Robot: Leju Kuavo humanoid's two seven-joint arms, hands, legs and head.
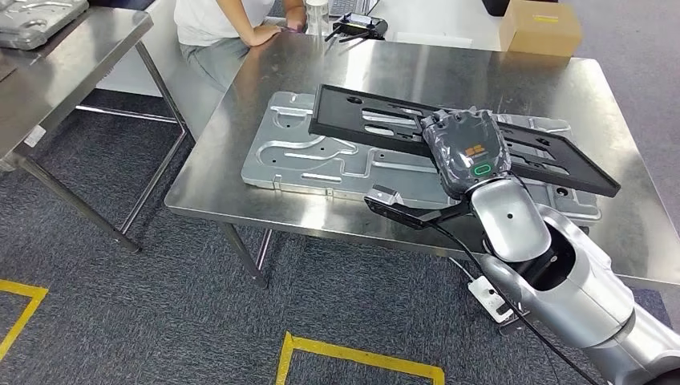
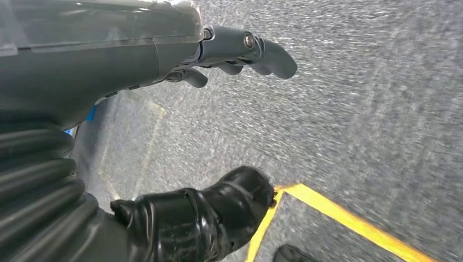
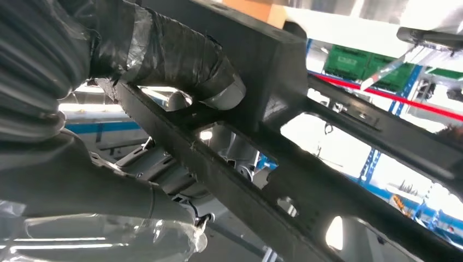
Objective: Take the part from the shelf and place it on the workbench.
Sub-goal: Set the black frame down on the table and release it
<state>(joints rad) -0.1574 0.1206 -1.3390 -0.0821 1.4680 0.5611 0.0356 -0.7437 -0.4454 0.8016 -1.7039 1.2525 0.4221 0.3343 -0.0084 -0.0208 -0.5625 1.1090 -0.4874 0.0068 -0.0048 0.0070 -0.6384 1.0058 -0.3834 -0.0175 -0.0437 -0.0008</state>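
Right hand (image 1: 467,151) grips the black part (image 1: 377,120) over the worktop (image 1: 449,76); lower it flat, then let go.

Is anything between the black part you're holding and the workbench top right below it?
Yes. The right hand holds the black part directly above a silver stamped panel lying on the workbench; the part would land on it.

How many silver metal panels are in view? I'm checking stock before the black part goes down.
2: one silver panel lies flat on the workbench under the black part held by the right hand; another sits on the other table, partly cropped.
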